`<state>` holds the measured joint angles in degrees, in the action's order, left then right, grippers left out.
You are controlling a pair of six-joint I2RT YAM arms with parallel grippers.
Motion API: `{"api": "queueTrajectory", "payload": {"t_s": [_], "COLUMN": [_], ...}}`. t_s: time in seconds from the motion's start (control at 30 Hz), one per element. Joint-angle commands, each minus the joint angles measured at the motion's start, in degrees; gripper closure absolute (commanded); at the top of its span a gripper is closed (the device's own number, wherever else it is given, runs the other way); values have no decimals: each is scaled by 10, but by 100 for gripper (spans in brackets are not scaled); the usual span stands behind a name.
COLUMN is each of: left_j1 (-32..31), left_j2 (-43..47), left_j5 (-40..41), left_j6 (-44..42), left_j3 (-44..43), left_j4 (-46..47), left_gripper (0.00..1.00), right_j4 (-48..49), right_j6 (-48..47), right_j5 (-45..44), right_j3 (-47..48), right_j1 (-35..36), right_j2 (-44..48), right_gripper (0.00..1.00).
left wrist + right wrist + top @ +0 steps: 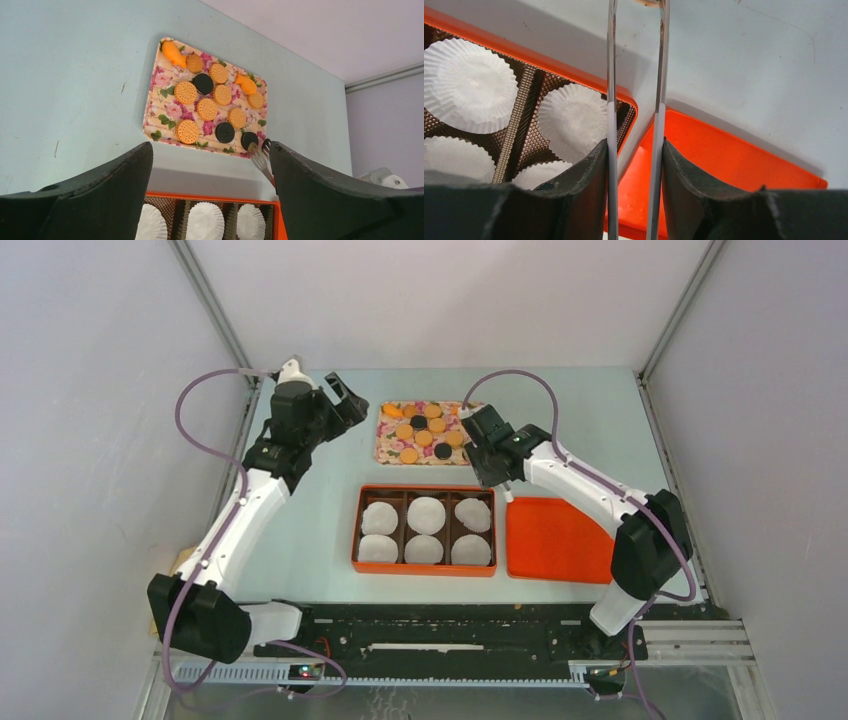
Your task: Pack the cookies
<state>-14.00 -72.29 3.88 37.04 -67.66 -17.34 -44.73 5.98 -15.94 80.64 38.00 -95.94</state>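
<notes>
Top external view shows a flowered tray (385,445) at the far side of the pale blue table (300,530). All the cookies (207,109) lie on this tray. Most are orange-tan and three are black (two longer orange bits lie there too, and I cannot tell what they are).

Just in front of the tray sits an orange box (356,530) with six spaces. A white paper liner (426,514) lies in each space. A flat orange lid (555,540) lies just beside the box, on its right.

The left gripper (350,398) hangs over the table to the left of the tray. Its fingers are spread wide apart and hold nothing.

The right gripper (634,150) is by the near right corner of the tray. Its fingers press on a pair of metal tongs (611,75), one finger on each arm. In the left wrist view the tong tips are right by a black cookie (248,140) at that corner. I cannot tell if they touch it.
</notes>
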Motion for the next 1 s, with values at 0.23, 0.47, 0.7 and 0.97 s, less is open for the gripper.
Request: {"api": "queueTrajectory", "payload": {"t_s": [0.23, 0.47, 0.7, 0.97], "left_j1": [-4, -4, -4, -4], "left_j2": [42, 40, 36, 38], "left_j5": [-6, -3, -5, -16], "left_j6": [-11, -14, -10, -4], "left_j3": [41, 45, 43, 42], "left_j4": [13, 11, 11, 11], "left_gripper": [9, 9, 9, 9], "right_j4": [41, 65, 53, 10], "right_j6": [24, 33, 45, 48], "right_j5": [-26, 7, 43, 26], "right_j3": [-11, -10, 0, 24], "right_j1": [8, -6, -26, -24], "right_j2": [-9, -46, -50, -17], "right_gripper": [45, 46, 63, 78]}}
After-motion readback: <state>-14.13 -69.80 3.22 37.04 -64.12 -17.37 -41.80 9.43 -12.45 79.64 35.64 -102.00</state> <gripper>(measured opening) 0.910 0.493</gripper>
